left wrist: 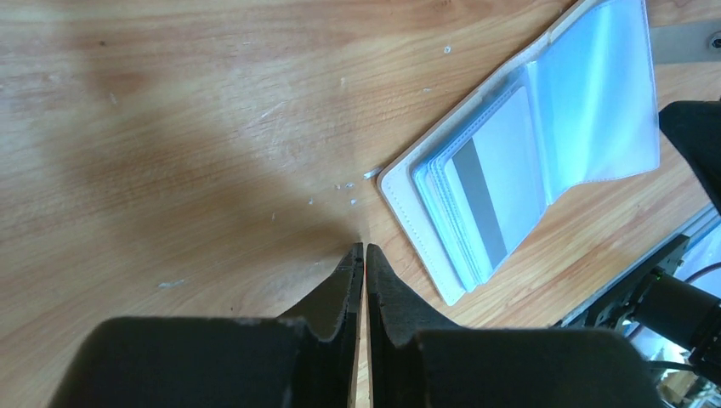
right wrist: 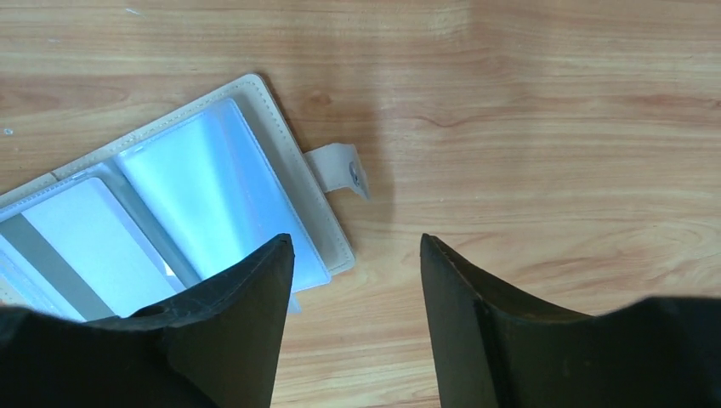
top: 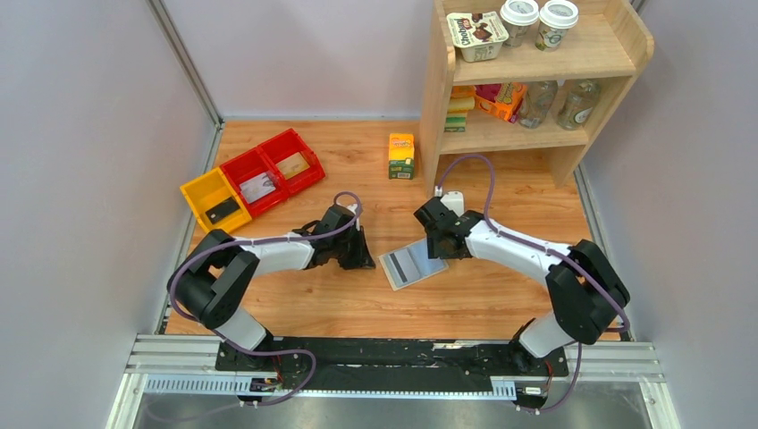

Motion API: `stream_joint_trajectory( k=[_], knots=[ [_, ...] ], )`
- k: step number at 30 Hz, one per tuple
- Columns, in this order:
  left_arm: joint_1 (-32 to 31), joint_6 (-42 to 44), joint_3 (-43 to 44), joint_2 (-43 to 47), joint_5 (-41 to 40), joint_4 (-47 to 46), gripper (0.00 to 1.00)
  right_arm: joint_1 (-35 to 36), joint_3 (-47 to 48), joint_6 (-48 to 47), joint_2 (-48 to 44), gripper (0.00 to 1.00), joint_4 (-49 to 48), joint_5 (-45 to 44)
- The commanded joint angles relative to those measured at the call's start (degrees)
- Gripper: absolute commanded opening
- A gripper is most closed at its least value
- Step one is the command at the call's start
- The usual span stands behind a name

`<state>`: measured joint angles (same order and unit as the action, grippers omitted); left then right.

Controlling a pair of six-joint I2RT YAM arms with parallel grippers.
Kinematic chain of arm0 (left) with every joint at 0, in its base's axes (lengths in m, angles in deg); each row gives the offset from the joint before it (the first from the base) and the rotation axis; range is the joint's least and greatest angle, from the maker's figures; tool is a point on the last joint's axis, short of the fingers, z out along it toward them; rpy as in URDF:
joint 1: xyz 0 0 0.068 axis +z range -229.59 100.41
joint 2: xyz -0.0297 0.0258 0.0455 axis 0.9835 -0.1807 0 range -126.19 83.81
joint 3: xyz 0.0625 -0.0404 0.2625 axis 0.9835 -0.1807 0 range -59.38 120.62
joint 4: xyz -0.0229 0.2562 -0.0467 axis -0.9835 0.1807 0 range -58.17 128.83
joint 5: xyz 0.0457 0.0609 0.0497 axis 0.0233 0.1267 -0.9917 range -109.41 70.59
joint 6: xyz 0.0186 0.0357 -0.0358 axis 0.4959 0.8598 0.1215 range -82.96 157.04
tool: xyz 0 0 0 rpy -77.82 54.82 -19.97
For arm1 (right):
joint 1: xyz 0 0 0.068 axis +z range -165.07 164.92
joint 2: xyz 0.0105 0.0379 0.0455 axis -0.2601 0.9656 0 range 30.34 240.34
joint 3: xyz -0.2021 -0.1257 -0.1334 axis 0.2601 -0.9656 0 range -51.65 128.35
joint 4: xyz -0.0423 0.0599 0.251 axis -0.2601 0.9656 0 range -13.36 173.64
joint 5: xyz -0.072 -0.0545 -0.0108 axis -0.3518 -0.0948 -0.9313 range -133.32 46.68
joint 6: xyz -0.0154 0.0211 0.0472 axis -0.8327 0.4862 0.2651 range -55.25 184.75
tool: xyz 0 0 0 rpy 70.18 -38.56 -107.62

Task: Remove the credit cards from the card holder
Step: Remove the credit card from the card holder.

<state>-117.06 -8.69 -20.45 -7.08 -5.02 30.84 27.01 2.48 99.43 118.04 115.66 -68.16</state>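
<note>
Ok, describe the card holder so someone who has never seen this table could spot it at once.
On the wooden table, look in the middle, between the left gripper and the right gripper. The card holder lies spread open there: beige rim, light blue sleeves, a striped card showing. Unlike the red and yellow bins at the far left, it is flat, with a small closing tab.

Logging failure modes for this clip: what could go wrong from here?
The card holder lies unpinned; the shut left end effector sits beside it, not on it, so a pull could drag it. The striped card sits among clear sleeves; the open right end effector may pinch sleeve instead.
</note>
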Motion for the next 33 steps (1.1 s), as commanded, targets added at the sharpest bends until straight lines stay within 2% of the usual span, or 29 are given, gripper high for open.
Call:
stream_joint_trajectory(
  k=[1,4,7,13,15,18,28,33],
  knots=[
    [-0.3,2.1,0.7,4.7,-1.6,3.0,0.11,0.0,-0.2,-2.8,-3.8,0.62,-2.9,2.0],
    [-0.4,2.0,1.1,7.0,-2.2,3.5,0.17,1.0,-2.1,-6.7,-8.1,0.64,-11.3,9.7],
    [-0.5,1.5,1.5,9.5,-2.5,3.4,0.27,0.9,-3.4,-8.7,-9.6,0.62,-16.5,18.4],
    [-0.5,1.2,2.6,11.0,-2.8,3.9,0.37,1.0,-3.1,-8.3,-7.3,0.57,-15.6,17.7],
    [-0.5,1.1,2.9,10.8,-2.4,3.9,0.37,0.9,-3.2,-8.8,-8.1,0.56,-14.9,16.5],
    [-0.6,0.7,3.1,10.2,-2.0,3.0,0.37,0.9,-3.8,-10.7,-8.4,0.56,-16.9,20.6],
    [-0.8,0.0,2.6,10.2,-1.6,2.9,0.38,0.7,-2.6,-7.6,1.7,0.53,-17.3,27.3],
    [-0.8,0.0,2.0,11.2,-2.2,3.5,0.39,3.4,-1.1,-7.0,3.9,0.51,-18.0,27.3]
  ],
)
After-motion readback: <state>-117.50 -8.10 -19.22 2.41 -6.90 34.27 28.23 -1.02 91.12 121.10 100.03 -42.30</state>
